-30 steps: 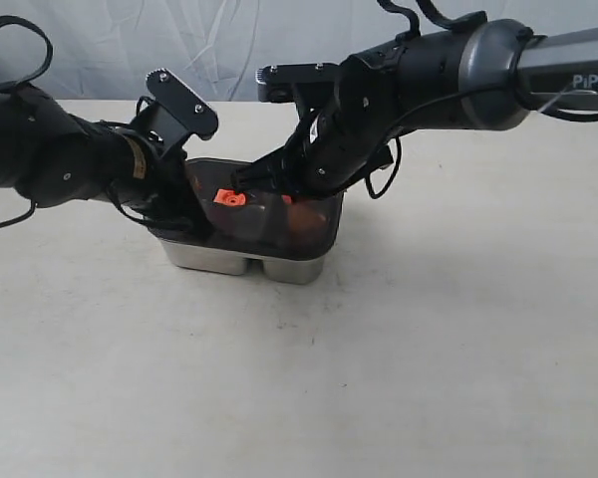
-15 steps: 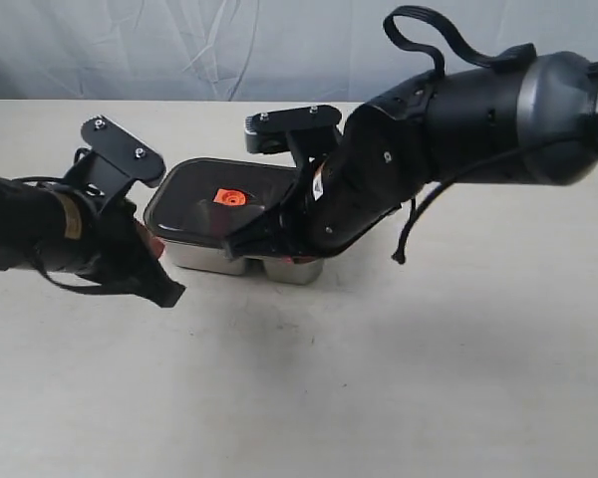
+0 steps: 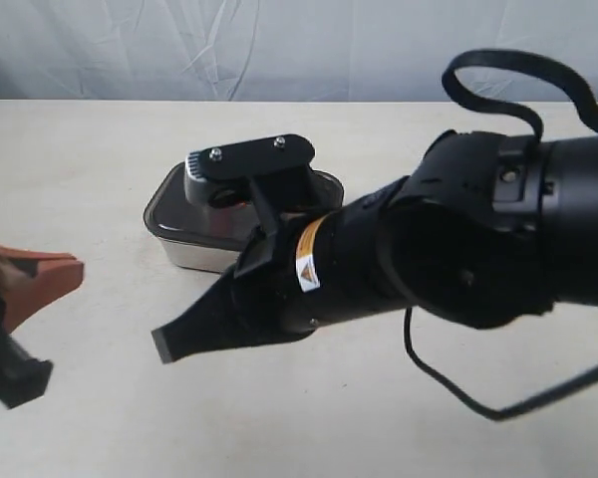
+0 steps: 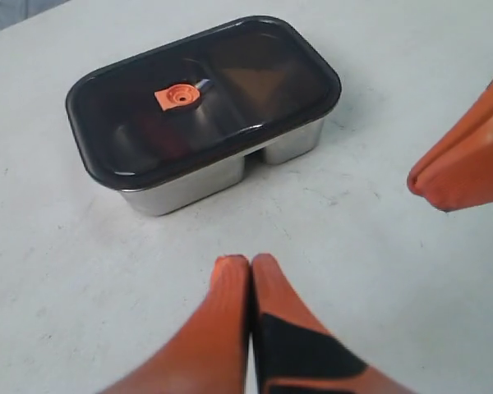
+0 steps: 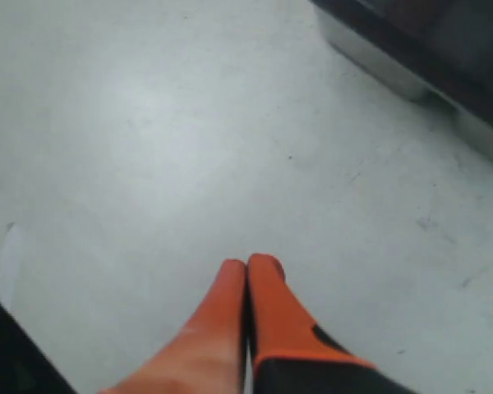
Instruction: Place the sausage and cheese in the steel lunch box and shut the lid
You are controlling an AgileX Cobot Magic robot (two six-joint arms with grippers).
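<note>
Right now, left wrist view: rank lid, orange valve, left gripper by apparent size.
1. lid
2. left gripper, enlarged by nearness to the camera, so its true rank is unsure
3. orange valve

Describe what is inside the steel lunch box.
The dark lid covers the steel lunch box; through it show only a reddish shape and an orange-brown shape, too murky to identify.

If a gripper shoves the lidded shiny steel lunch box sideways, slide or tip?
Probably slides: the shiny rectangular steel lunch box sits low and wide, flat on the smooth table. Likely rigid, being metal. The dark translucent lid looks glossy, so a grip on top may slip.
</note>
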